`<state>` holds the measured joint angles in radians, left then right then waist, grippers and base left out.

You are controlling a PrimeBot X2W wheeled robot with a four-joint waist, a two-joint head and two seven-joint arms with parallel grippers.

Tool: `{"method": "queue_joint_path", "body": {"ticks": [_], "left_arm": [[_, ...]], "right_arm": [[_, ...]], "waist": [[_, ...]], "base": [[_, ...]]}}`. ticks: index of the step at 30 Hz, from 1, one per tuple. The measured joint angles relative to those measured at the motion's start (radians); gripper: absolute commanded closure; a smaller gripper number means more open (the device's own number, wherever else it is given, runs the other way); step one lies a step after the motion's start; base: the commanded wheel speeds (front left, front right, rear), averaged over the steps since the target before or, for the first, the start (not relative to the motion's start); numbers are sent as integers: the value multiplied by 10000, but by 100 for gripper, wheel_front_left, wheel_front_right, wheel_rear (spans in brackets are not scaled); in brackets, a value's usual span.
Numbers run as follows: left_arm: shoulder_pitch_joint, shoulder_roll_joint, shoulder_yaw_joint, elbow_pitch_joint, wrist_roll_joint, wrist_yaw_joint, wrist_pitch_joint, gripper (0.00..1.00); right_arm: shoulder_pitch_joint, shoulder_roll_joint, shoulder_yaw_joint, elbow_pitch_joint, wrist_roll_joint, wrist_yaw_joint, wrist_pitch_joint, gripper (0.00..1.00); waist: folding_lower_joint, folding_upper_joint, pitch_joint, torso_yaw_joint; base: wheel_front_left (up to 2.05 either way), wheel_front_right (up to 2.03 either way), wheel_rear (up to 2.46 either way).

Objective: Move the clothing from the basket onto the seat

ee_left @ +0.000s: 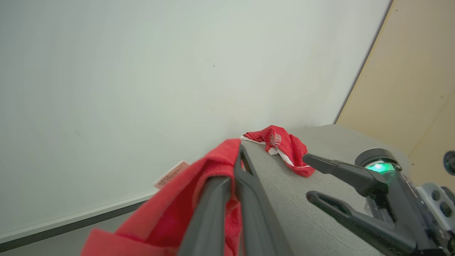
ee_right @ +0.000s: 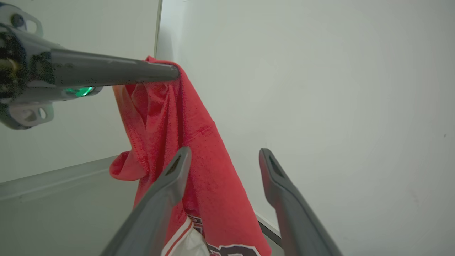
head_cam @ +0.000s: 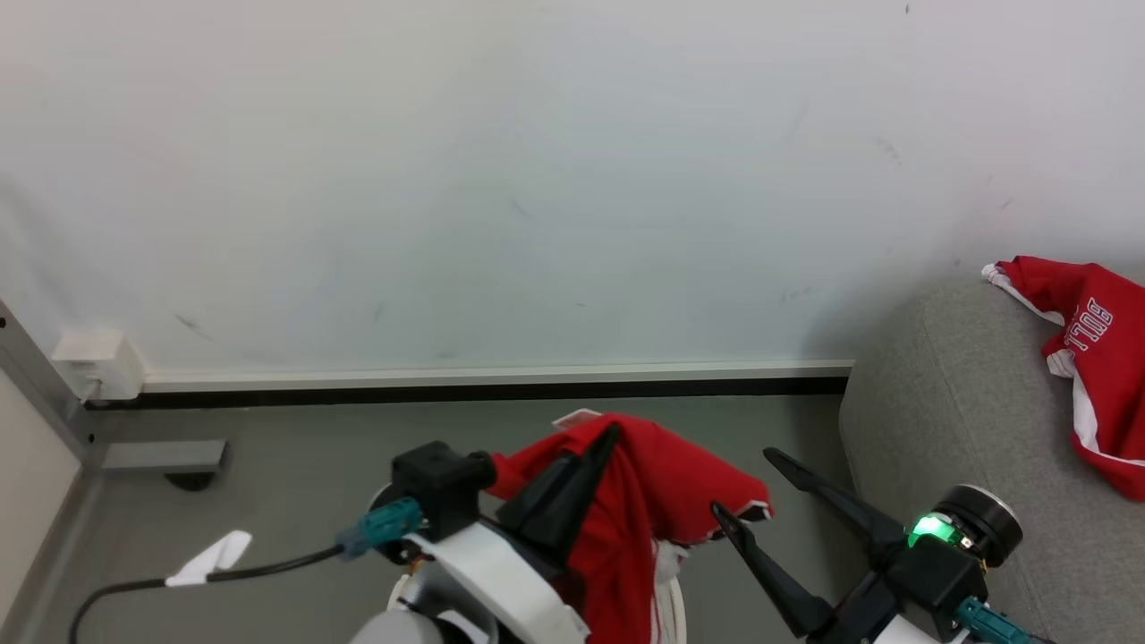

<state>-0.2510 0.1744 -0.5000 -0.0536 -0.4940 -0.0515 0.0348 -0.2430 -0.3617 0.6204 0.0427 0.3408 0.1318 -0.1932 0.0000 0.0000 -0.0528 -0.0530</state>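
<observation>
Left tool (head_cam: 606, 440) clamped on red garment (head_cam: 657, 487), fingers pressed together. Cloth drapes over fingers and hangs down, raised above grey floor (head_cam: 295, 474), left of seat (head_cam: 948, 411). Small white label (head_cam: 577, 417) sticks up at garment's top. Right tool (head_cam: 742, 483) spread wide, gripping nothing, just beside hanging cloth on seat side. In right wrist view one finger overlaps cloth; contact unclear. Second red garment (head_cam: 1105, 358), white trim and lettering, lies crumpled on seat top, near white wall (head_cam: 537, 179).
</observation>
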Motion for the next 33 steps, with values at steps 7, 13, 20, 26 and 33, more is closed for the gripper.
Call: {"method": "queue_joint_path", "body": {"ticks": [7,13,20,26,33], "left_arm": [[-697,-734,-1076,489,8,-360,42,100],[-882,-926,-1724,516,-153,-525,119,100],[-879,-943,-1793,640,-251,-485,-17,87],[-858,-819,-1699,951,-17,-349,-556,0],[-645,-874,-1847,1455,13,-267,-1221,0]], "right_arm": [[-1041,-322,1264,219,604,0,276,0],[-1230,-414,1839,464,1292,0,424,0],[-1149,-161,1409,840,1871,2,420,100],[-1031,-395,692,913,1871,0,462,100],[-1031,-650,-259,449,1749,0,543,100]], "waist": [[0,0,-33,-33],[0,0,-84,-94],[0,0,-81,-196],[0,0,9,-426],[0,0,173,-1087]], "base": [[0,0,0],[0,0,0],[0,0,0],[0,0,0],[0,0,0]]}}
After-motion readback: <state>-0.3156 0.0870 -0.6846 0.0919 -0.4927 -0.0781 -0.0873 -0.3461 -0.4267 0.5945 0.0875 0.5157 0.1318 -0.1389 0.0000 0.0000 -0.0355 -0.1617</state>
